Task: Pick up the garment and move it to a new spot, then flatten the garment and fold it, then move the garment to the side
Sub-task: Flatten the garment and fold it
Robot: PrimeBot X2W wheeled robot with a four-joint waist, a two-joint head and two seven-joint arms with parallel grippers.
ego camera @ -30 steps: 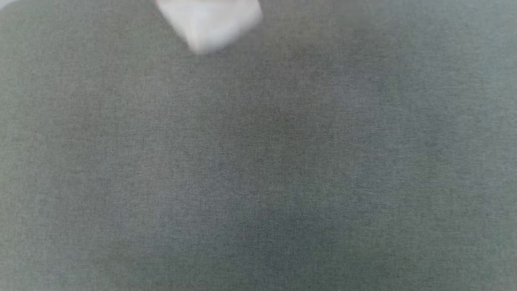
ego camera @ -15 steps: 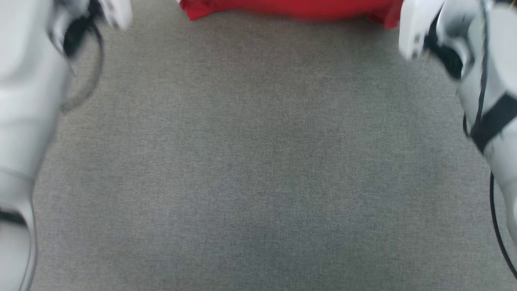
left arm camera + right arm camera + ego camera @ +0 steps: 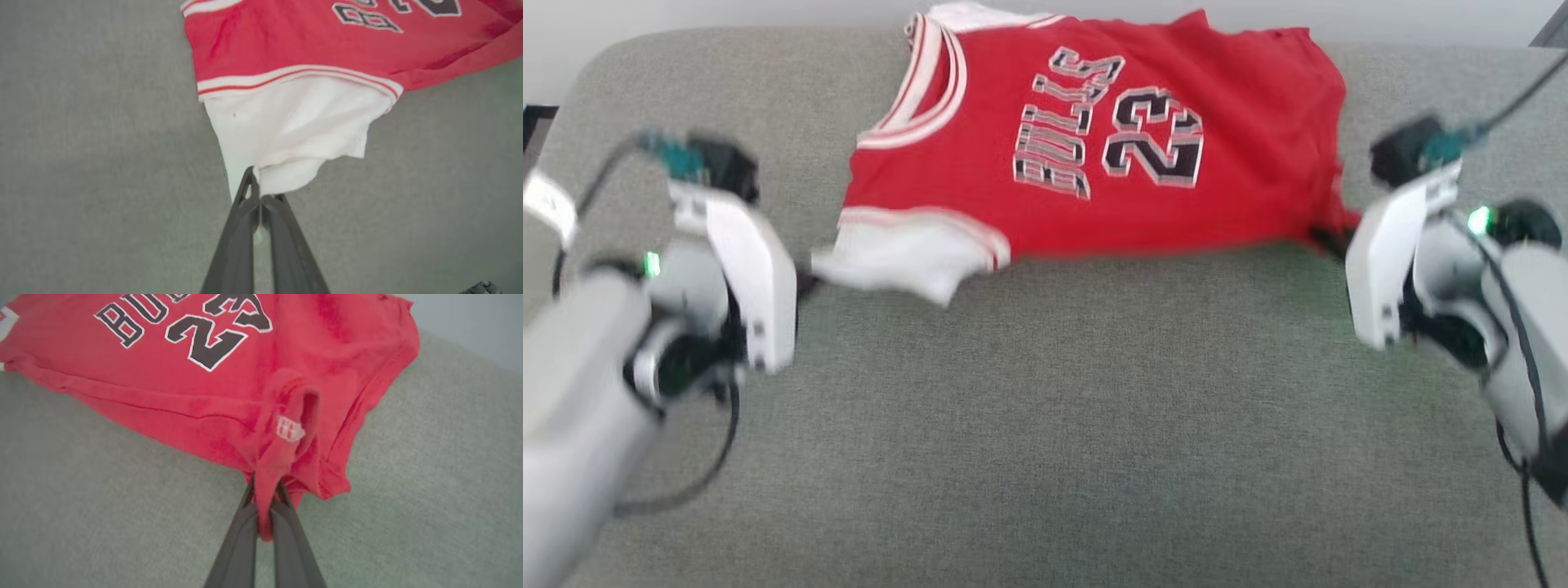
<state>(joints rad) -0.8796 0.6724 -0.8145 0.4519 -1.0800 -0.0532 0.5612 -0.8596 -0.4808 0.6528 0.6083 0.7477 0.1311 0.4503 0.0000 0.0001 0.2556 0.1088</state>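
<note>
The garment (image 3: 1094, 163) is a red T-shirt printed with the number 23, spread across the far part of the grey cushion. Its white sleeve (image 3: 907, 261) points toward my left arm. My left gripper (image 3: 807, 282) is shut on the tip of that sleeve (image 3: 294, 126), and the left wrist view shows the fingers (image 3: 245, 212) pinching the white cloth. My right gripper (image 3: 1327, 241) is shut on a bunched red corner of the garment (image 3: 204, 375) near a small white tag (image 3: 289, 428). Cloth hangs between its fingers (image 3: 286, 522).
A grey woven cushion (image 3: 1045, 425) stretches between my two arms and toward me. Its far edge meets a pale wall (image 3: 727, 12). Cables trail from both wrists. A dark object (image 3: 535, 122) sits at the left edge.
The head camera has moved, so the whole picture shifted: first bare grey cloth with a white blur at the top, then the red cloth's near edge at the top, now the whole garment and both grippers.
</note>
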